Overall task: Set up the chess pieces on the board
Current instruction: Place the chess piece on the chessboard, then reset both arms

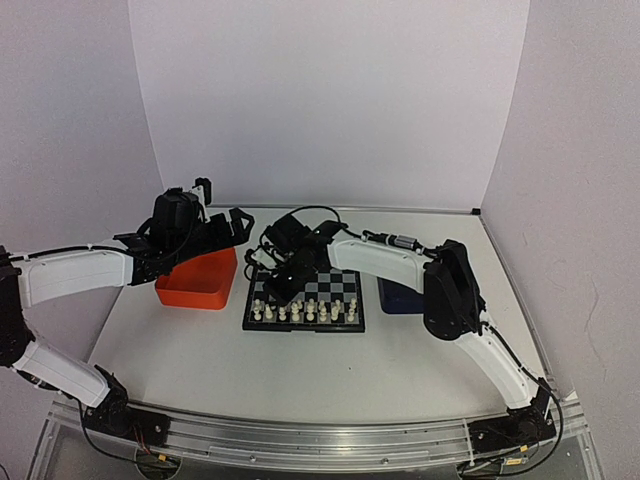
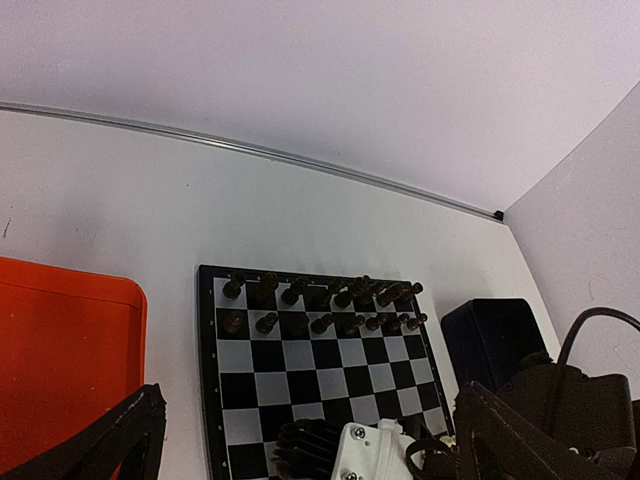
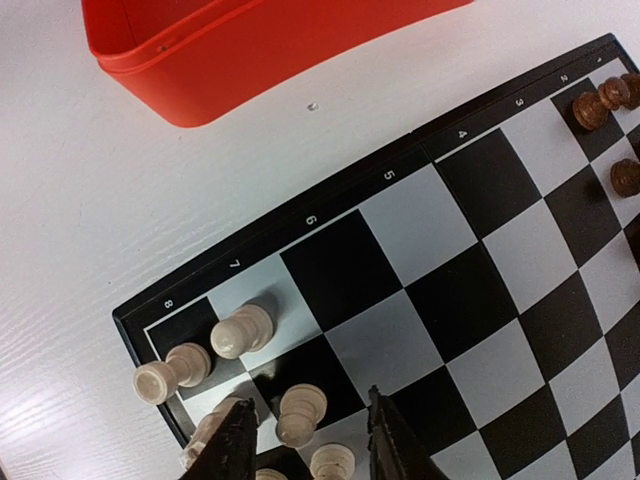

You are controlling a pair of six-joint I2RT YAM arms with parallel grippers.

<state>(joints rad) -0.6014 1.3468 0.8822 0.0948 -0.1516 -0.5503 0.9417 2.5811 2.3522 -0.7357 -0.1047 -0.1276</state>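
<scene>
Cream-white chess pieces (image 1: 305, 312) lined along the lower edge of the board (image 1: 345, 287) at frame centre, right gripper (image 3: 308, 400) over its lower-left corner, fingers slightly spread either side of a white pawn (image 3: 300, 410) without touching, black chessmen (image 2: 320, 300) on the far rows, orange tray (image 1: 195, 285) at left, left gripper (image 2: 310, 400) above it, fingers spread wide

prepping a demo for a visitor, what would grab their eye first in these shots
The bright orange tray left of the board stands out first. Next, the right gripper hangs over the board's near-left corner, jaws apart around one of the cream-white chess pieces, with dark pieces lined along the far edge.
</scene>
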